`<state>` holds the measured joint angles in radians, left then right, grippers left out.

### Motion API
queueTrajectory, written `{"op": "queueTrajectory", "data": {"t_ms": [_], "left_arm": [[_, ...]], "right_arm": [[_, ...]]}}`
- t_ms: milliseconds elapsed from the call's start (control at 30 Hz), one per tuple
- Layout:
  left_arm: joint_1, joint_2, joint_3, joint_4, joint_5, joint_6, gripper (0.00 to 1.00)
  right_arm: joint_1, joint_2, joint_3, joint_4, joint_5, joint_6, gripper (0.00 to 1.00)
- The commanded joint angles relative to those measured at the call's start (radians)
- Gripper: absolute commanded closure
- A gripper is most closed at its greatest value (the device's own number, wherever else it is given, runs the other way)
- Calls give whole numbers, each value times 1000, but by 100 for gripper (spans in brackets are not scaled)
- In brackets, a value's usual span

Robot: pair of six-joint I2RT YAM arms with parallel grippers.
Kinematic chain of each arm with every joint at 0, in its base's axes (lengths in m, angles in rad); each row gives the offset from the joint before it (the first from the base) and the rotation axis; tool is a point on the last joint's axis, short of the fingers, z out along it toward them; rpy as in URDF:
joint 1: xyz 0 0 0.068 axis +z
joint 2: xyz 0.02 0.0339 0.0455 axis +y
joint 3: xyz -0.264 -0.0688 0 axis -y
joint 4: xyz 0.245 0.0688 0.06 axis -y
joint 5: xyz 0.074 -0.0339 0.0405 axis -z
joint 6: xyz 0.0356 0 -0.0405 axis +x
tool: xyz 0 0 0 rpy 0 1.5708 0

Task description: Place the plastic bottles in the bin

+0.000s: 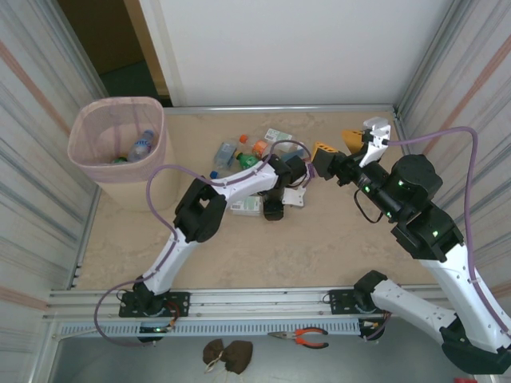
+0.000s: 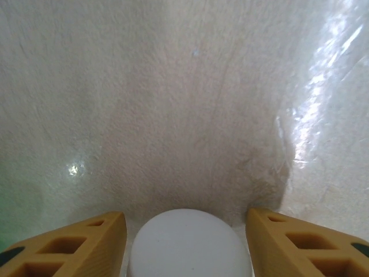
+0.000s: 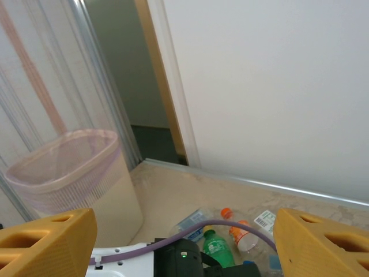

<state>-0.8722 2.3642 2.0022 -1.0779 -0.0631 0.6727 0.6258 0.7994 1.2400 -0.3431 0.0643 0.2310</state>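
Several plastic bottles lie in a loose heap on the table, toward its far middle. They are well apart from the bin, which stands at the far left with at least one clear, blue-labelled bottle inside it. In the left wrist view the left gripper is low over the table, its yellow fingers flanking a white round end, which we take for a cap or a bottle top. The gaps on either side are very thin, and we cannot tell whether the pads are bearing on it yet. The right gripper is raised with its fingers spread wide and nothing between them, looking across at the bin, a green bottle and an orange-capped one. We judge these bottles to be empty or nearly so. That would make them very light, with thin walls that dent under pressure, and their smooth round sides are likely to slip or roll away from a glancing touch. The cap and neck look like the stiffest part, so a hold there should be firm. A hold across the body would want the fingers square to it and only gentle pressure.
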Motion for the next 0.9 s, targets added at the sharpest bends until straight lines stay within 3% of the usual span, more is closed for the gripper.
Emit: {"op": "queueTrajectory", "data": {"t_ms": [0, 367, 867], "left_arm": [[11, -16, -13, -32, -4, -10, 45], [18, -49, -26, -33, 23, -9, 58], [54, -292, -72, 5, 231, -40, 61]], "right_arm": [[-8, -12, 18, 12, 16, 11, 21], [-9, -31, 7, 18, 17, 21, 21], [-8, -32, 7, 22, 10, 21, 21]]}}
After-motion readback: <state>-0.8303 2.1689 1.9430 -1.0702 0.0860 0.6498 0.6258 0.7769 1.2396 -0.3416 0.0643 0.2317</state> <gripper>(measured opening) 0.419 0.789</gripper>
